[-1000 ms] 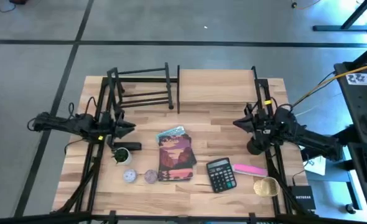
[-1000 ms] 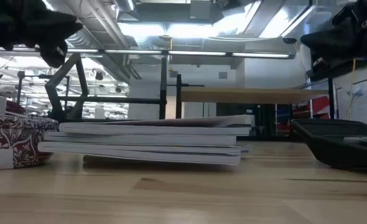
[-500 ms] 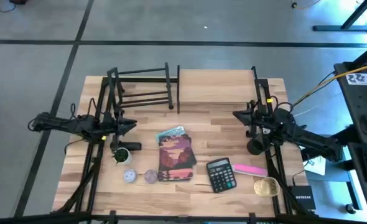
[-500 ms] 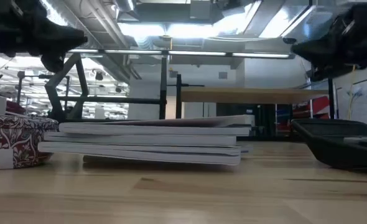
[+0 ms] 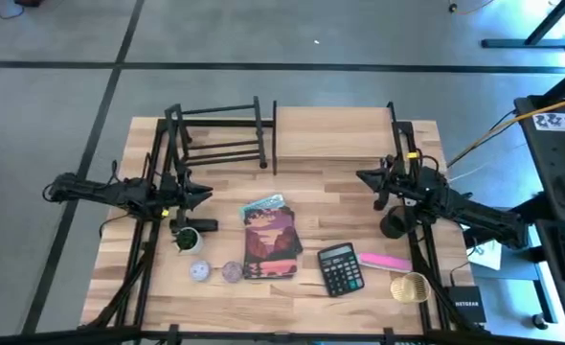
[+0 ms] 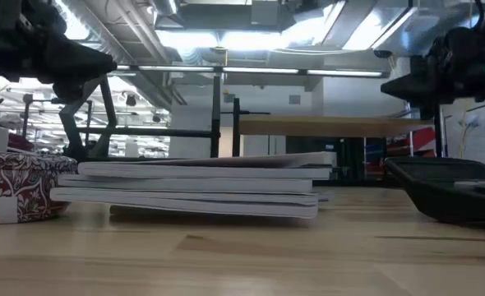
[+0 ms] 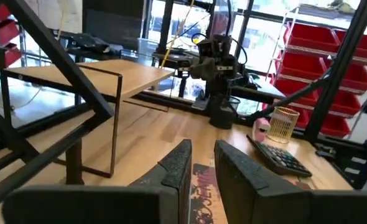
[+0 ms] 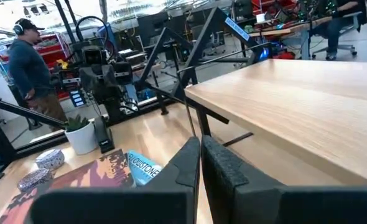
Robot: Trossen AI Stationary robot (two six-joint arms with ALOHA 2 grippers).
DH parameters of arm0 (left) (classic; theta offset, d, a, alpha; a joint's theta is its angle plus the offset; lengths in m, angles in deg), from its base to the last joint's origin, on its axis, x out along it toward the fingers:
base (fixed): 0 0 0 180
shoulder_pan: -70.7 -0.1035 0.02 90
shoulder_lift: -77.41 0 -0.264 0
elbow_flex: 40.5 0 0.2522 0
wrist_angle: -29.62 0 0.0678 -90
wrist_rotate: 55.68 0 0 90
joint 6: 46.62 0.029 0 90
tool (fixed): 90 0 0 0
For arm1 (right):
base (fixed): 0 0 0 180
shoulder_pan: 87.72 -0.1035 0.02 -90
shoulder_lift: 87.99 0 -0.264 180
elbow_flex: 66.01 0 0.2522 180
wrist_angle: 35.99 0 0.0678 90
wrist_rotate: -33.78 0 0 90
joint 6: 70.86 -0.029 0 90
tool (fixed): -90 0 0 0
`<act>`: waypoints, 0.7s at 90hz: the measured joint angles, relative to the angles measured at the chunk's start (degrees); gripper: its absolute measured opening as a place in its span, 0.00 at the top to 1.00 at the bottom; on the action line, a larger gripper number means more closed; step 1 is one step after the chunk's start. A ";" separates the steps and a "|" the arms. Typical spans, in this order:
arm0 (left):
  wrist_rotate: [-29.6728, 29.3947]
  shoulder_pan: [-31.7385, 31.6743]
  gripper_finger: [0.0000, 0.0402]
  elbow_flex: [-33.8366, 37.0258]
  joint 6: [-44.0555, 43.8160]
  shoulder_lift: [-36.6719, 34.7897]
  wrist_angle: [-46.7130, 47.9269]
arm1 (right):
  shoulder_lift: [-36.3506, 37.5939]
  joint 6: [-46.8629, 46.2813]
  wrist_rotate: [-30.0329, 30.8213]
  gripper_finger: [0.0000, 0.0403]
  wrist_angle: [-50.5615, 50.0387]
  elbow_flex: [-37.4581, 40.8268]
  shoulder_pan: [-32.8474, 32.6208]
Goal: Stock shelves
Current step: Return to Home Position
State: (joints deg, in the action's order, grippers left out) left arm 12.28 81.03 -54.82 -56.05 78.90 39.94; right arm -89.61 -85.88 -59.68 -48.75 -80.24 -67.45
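The shelves stand at the table's far side: a black metal-bar rack (image 5: 215,134) on the left and a light-wood board shelf (image 5: 332,132) on thin black uprights on the right. A stack of books (image 5: 268,240) lies flat at mid-table. My left gripper (image 5: 204,195) hovers left of the books, its fingers (image 7: 178,163) a narrow gap apart with nothing between them. To the right of the books my right gripper (image 5: 362,176) hovers near the board shelf's front edge (image 8: 283,106), shut and empty.
A small plant in a white pot (image 5: 187,238) and two round tins (image 5: 215,271) sit left of the books. A calculator (image 5: 340,268), a pink item (image 5: 386,261), a gold mesh cup (image 5: 409,286) and a black cylinder (image 5: 394,226) sit right. A person (image 8: 31,62) stands beyond the table.
Both grippers have crept toward the table's middle, staying above it. My right gripper has also gone a little toward the far edge, nearer the board shelf. Nothing on the table has moved.
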 joint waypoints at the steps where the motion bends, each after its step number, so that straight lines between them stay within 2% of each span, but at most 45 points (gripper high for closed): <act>1: 0.00 0.00 0.87 0.00 0.00 0.01 0.00 | 0.01 0.01 0.01 1.00 0.00 0.00 0.00; 16: 0.00 0.00 0.87 0.00 0.53 0.01 0.01 | -0.01 0.00 0.07 1.00 -0.02 0.00 -0.59; 29: 0.00 0.00 0.87 0.00 0.66 0.01 0.02 | 0.02 -0.03 2.88 1.00 -0.20 0.00 -7.24; 43: -0.04 0.00 0.87 0.00 0.57 0.01 0.04 | 1.28 -0.03 2.97 1.00 -0.40 0.00 -13.98; 63: -0.03 0.00 0.87 0.00 0.45 0.01 0.07 | 1.53 -0.03 2.97 1.00 -0.42 0.00 -18.28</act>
State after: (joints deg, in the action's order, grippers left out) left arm 12.25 81.03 -54.82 -55.61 78.91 40.02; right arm -88.08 -85.90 -56.70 -49.18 -80.24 -85.73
